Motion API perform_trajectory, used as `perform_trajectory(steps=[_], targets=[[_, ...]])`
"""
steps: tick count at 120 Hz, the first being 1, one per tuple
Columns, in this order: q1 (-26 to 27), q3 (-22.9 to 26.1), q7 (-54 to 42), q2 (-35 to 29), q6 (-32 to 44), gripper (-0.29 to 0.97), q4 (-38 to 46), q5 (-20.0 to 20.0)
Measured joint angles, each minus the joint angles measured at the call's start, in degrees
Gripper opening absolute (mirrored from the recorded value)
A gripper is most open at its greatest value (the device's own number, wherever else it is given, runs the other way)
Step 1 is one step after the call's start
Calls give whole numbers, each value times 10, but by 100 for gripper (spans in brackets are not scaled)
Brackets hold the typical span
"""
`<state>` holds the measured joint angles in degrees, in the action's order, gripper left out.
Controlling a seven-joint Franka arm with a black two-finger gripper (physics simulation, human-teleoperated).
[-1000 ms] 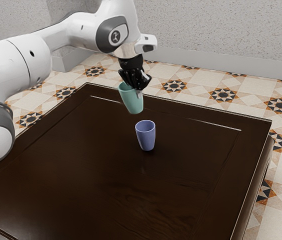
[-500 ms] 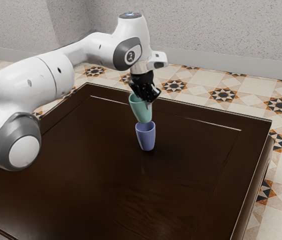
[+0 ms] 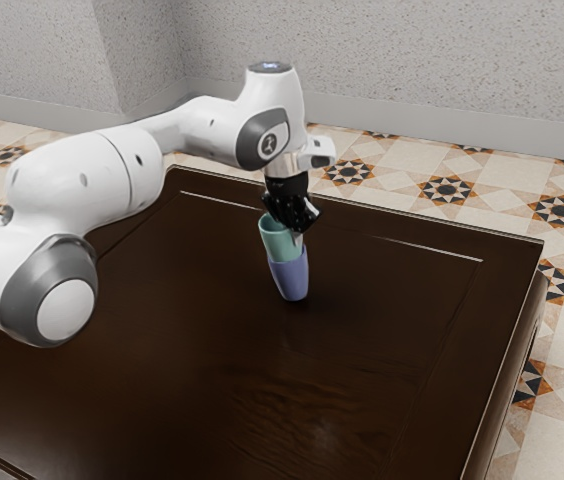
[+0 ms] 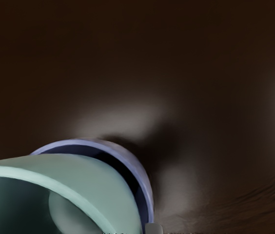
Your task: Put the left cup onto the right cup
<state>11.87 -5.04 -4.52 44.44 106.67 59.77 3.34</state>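
Observation:
The green cup [image 3: 278,238] sits nested inside the blue cup [image 3: 290,277], which stands near the middle of the dark wooden table [image 3: 212,380]. Only the green cup's upper part shows above the blue rim. My black gripper [image 3: 289,216] is shut on the green cup's rim, straight above the stack. In the wrist view the green cup [image 4: 59,195] looms large and close, with the blue cup's rim [image 4: 132,168] curving around it just under the hand.
The table has a raised border along its edges [image 3: 502,350]. Patterned tile floor [image 3: 562,210] surrounds it, with a grey wall behind. My white arm [image 3: 112,180] stretches over the table's far-left corner.
My gripper has carried the green cup to the right and down. It hung clear of the blue cup a second ago, touched its rim half a second ago, and now sits inside it.

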Motion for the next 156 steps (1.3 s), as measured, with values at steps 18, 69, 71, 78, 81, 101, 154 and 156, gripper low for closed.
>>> perform_trajectory(steps=[18, 69, 71, 78, 81, 101, 154, 156], targets=[[0, 0, -1, 1, 1, 30, 1, 5], [-1, 0, -3, -47, -34, 63, 0, 9], [-1, 0, -3, -52, -38, 63, 0, 9], [-1, 0, -4, -71, -53, 64, 1, 10], [-1, 0, -4, -79, -60, 65, 1, 10], [-1, 1, -6, -128, -111, 67, 16, 10], [-11, -2, -6, -343, -113, 68, 252, 2], [-11, -2, -6, -349, -111, 68, 258, 2]])
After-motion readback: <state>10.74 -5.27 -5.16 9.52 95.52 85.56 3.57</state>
